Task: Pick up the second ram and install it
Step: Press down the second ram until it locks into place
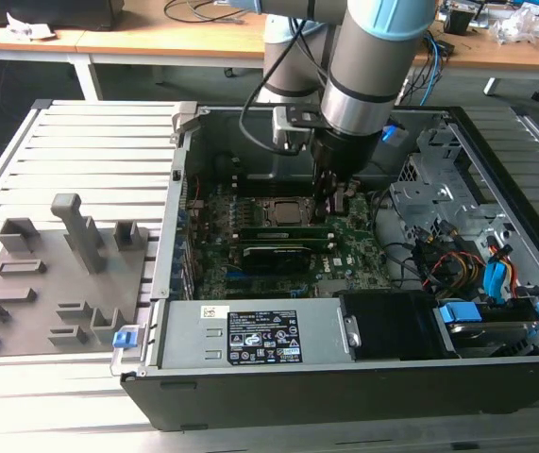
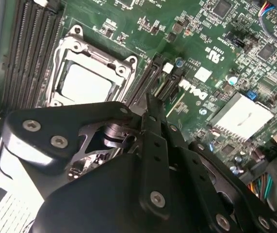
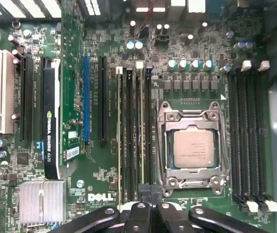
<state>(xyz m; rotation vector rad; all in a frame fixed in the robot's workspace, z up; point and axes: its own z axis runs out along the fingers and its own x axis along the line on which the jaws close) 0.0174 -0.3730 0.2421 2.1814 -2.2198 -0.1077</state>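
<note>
In the exterior view the arm (image 1: 373,57) reaches down into the open case (image 1: 278,396), and the claw (image 1: 337,203) sits low over the board (image 1: 354,250), at the end of the slots (image 1: 283,236) nearer the exterior view's right. The ram (image 1: 283,228) appears as a thin green strip just beside the socket (image 1: 283,209), standing on edge in a slot. Its long axis runs from the exterior view's left to its right, level with the board and parallel to the socket's near side. The grey tray (image 1: 52,283) on the table (image 1: 90,142) carries no stick, so the pick-up looks done.

In the second wrist view the claw (image 2: 148,104) points straight at the slot ends (image 2: 150,77) next to the socket (image 2: 87,80). Its dark body hides the stick's near end.

In the first wrist view the ram (image 3: 143,141) seems to lie in a slot just beside the socket (image 3: 192,148), with its edge facing the camera and its length running away from the claw (image 3: 146,191) along the slot (image 3: 128,141). The claw is over the near end of that stick. Whether the claw is clamped on it or has let go cannot be told. Whether the stick is fully pressed home with its latches closed cannot be told either. By this judgement the work is at the seating stage, with only the final confirmation open.
</note>
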